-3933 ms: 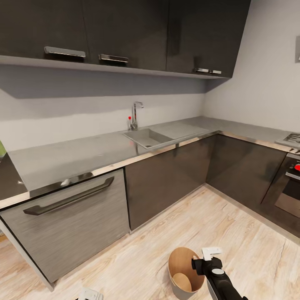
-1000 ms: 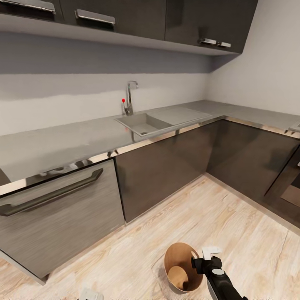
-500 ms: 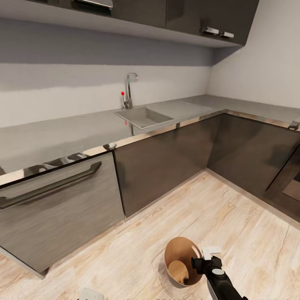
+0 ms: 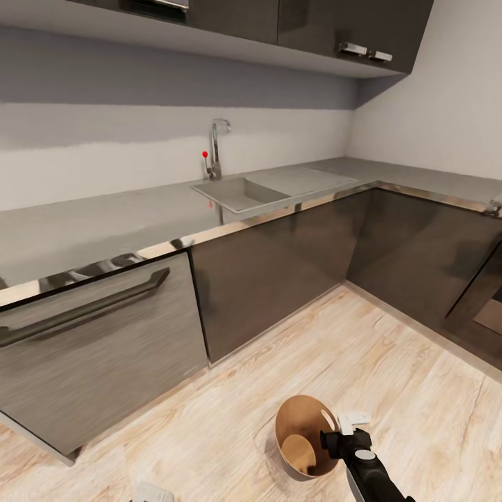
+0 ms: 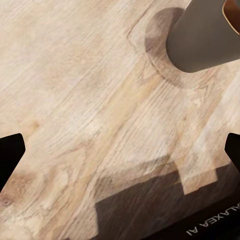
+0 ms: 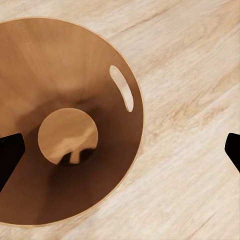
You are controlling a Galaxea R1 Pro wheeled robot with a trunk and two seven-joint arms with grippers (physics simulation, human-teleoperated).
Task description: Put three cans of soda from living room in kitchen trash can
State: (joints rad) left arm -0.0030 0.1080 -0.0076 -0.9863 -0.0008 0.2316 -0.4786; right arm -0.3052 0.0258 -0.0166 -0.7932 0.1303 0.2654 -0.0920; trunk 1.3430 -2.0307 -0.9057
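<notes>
Copper-brown inside, pale grey outside: the round bucket-like trash can (image 4: 301, 438) stands upright on the light wood plank floor (image 4: 390, 376), oval handle cutout (image 6: 121, 87) near its rim; interior shows only its bare bottom. My right gripper (image 4: 346, 434) hangs just above the rim's edge, jaws wide apart, holding nothing. My left gripper (image 5: 120, 147), jaws apart too, faces the floor beside the can. Dark kitchen cabinets (image 4: 279, 272) stand behind.

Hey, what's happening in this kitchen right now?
The robot stands on the wood floor in a kitchen corner, near the sink. Its right tool hangs over the rim of the trash can, fingers spread and holding nothing. The bin's brown inside looks empty, no soda cans in sight. The left tool's fingers are spread over bare floor.
</notes>
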